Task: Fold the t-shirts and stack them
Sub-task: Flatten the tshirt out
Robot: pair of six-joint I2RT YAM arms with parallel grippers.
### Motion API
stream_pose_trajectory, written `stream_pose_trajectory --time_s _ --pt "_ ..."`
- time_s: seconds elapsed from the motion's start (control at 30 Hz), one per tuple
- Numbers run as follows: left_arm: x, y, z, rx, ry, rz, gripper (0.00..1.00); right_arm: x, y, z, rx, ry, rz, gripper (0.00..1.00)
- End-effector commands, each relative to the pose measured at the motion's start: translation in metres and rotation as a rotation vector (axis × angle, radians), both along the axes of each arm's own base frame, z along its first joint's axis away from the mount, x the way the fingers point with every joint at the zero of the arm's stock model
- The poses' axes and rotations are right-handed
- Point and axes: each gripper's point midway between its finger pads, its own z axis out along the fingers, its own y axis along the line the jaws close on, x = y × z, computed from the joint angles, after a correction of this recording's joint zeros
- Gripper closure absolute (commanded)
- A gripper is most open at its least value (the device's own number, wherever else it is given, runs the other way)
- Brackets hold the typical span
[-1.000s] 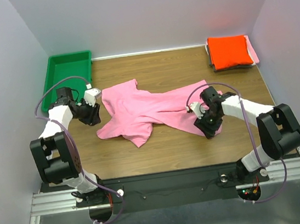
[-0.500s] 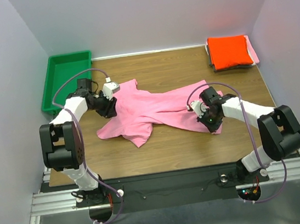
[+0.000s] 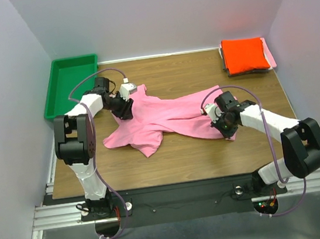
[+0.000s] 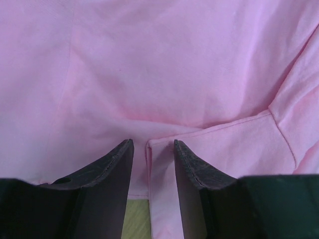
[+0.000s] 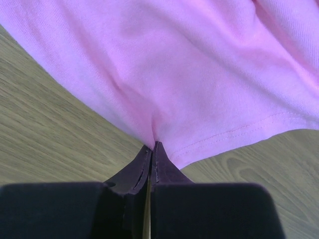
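Since a second ago the left claw (image 3: 124, 110) has swung from off the left side of the pink t-shirt (image 3: 165, 116) onto its far left part. The right claw (image 5: 153, 145) has gone from parted to pressed together at the shirt's near right hem.

Left of the pink t-shirt and farther back, apart from the cloth, sits the green tray (image 3: 73, 84), its green floor showing from wall to wall.

Next comes the left claw, down over the shirt's far left part with its fingers (image 4: 109, 179) apart. In the left wrist view a folded hem edge of the pink cloth runs up into the gap between them, and neither finger can be seen pressing it.

The pink t-shirt itself lies crumpled across the middle of the wooden tabletop (image 3: 183, 158). One end is bunched toward the near left, and a long band of cloth runs off to the right. At the right end of that band the right claw is clamped on the shirt: its fingertips meet, and the cloth puckers where it goes between them.

Well to the right of the pink t-shirt and farther back, apart from it, a folded orange-red t-shirt (image 3: 244, 53) tops a stack. A dark t-shirt (image 3: 248, 72) shows at the edge under it, and a paler pink t-shirt (image 3: 270, 56) shows along the stack's right side.
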Motion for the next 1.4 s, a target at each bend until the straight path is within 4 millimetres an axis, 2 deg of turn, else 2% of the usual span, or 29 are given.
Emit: stream_pose_trajectory --time_s 0.0,0.23,0.4,0.5,0.57,0.7,0.8,0.83,0.9,0.97,1.1,1.13,1.17,1.2,1.23,1.3,1.33,1.37 --pt "-0.004 -0.004 0.007 -0.012 0.005 -0.019 0.51 0.016 0.003 0.013 0.007 -0.078 -0.012 0.99" --pt "-0.035 -0.009 0.006 -0.052 0.059 -0.071 0.53 0.017 0.003 0.009 -0.001 -0.065 -0.009 0.99" --pt "-0.043 -0.011 0.007 -0.067 0.082 -0.086 0.54 0.018 0.003 0.007 -0.002 -0.058 -0.008 0.99" --pt "-0.042 -0.011 0.01 -0.063 0.067 -0.088 0.62 0.021 0.002 0.01 -0.004 -0.069 -0.014 0.99" --pt "-0.038 -0.011 0.018 -0.065 0.045 -0.084 0.71 0.023 0.002 0.013 -0.004 -0.081 -0.015 0.99" --pt "-0.029 -0.009 0.041 -0.062 -0.023 -0.061 0.89 0.028 -0.002 0.021 -0.011 -0.113 -0.028 0.99" --pt "-0.019 -0.005 0.067 -0.05 -0.104 -0.024 1.0 0.035 -0.008 0.032 -0.014 -0.156 -0.049 0.99" --pt "-0.014 -0.004 0.085 -0.052 -0.155 -0.016 1.0 0.039 -0.012 0.037 -0.015 -0.173 -0.061 0.99" --pt "-0.011 -0.002 0.106 -0.049 -0.204 0.004 1.0 0.047 -0.012 0.053 -0.003 -0.221 -0.067 0.99" --pt "-0.004 0.0 0.13 -0.043 -0.26 0.025 1.0 0.057 -0.021 0.068 -0.024 -0.276 -0.088 0.99" --pt "0.015 0.014 0.194 -0.034 -0.435 0.127 1.0 0.088 -0.039 0.117 -0.027 -0.419 -0.142 0.99" --pt "0.019 0.016 0.208 -0.043 -0.462 0.162 1.0 0.1 -0.041 0.14 -0.014 -0.476 -0.152 0.99" --pt "0.027 0.021 0.232 -0.047 -0.529 0.193 1.0 0.106 -0.051 0.151 -0.019 -0.506 -0.178 1.0" --pt "0.029 0.023 0.247 -0.056 -0.563 0.212 1.0 0.114 -0.055 0.165 -0.022 -0.547 -0.176 0.99" --pt "0.032 0.024 0.275 -0.075 -0.627 0.234 1.0 0.124 -0.063 0.189 -0.022 -0.608 -0.195 0.99" --pt "0.033 0.028 0.305 -0.088 -0.697 0.271 1.0 0.136 -0.069 0.213 -0.032 -0.676 -0.19 0.99" --pt "0.036 0.03 0.329 -0.108 -0.752 0.298 1.0 0.146 -0.072 0.235 -0.034 -0.738 -0.196 0.99" --pt "0.036 0.031 0.343 -0.116 -0.786 0.307 1.0 0.149 -0.075 0.246 -0.042 -0.762 -0.198 0.99"
